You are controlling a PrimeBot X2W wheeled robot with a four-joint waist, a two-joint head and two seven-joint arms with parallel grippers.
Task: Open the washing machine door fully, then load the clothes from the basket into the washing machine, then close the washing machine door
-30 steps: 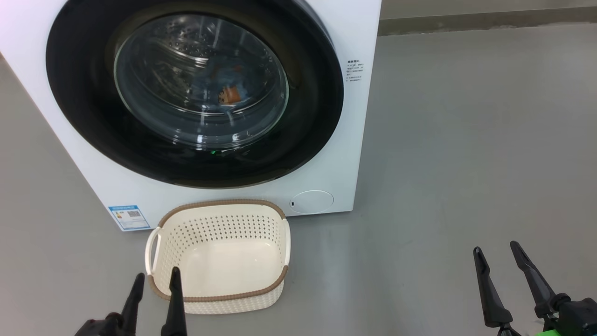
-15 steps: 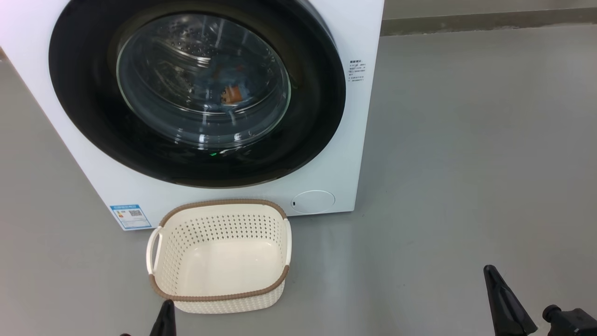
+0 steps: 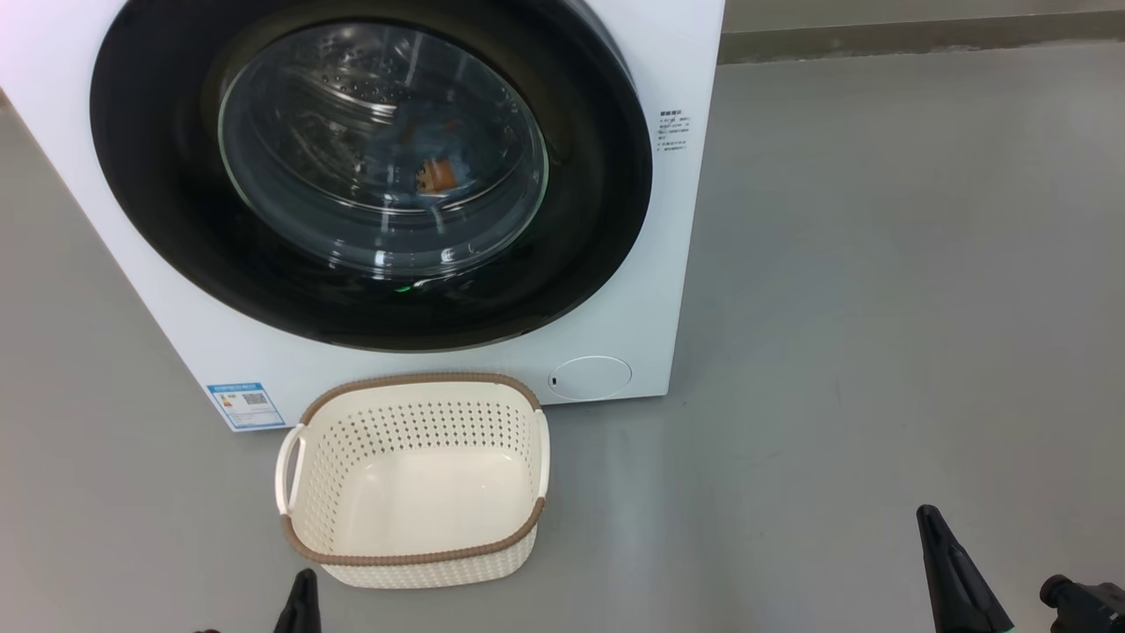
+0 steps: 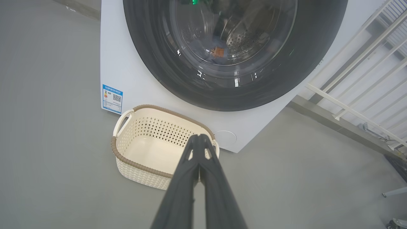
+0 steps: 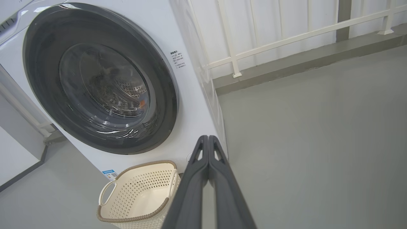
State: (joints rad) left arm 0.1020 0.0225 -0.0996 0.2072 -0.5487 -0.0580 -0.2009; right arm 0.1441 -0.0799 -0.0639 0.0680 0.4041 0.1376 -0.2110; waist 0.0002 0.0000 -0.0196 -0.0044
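Observation:
The washing machine (image 3: 677,264) stands with its round black door (image 3: 598,176) shut against the white front. Behind the glass, blue and orange clothes (image 3: 435,176) lie in the steel drum. The cream basket (image 3: 413,556) sits on the floor just in front of the machine, and nothing lies in it. My left gripper (image 3: 305,582) is low at the basket's near left corner, its fingers (image 4: 198,140) pressed together on nothing. My right gripper (image 3: 930,526) is far to the right over bare floor, also shut and empty (image 5: 208,139). The wrist views show the door (image 4: 152,47) (image 5: 41,63) and the basket (image 4: 136,163) (image 5: 133,218).
A grey floor (image 3: 879,308) spreads wide to the right of the machine. A white railing (image 5: 286,39) on a low kerb runs behind and beside it. A blue label (image 3: 244,404) and a round white cap (image 3: 591,376) sit low on the front.
Both grippers have gone from open to shut, and both have sunk toward the bottom edge of the head view. The door, basket and clothes stay as they were.

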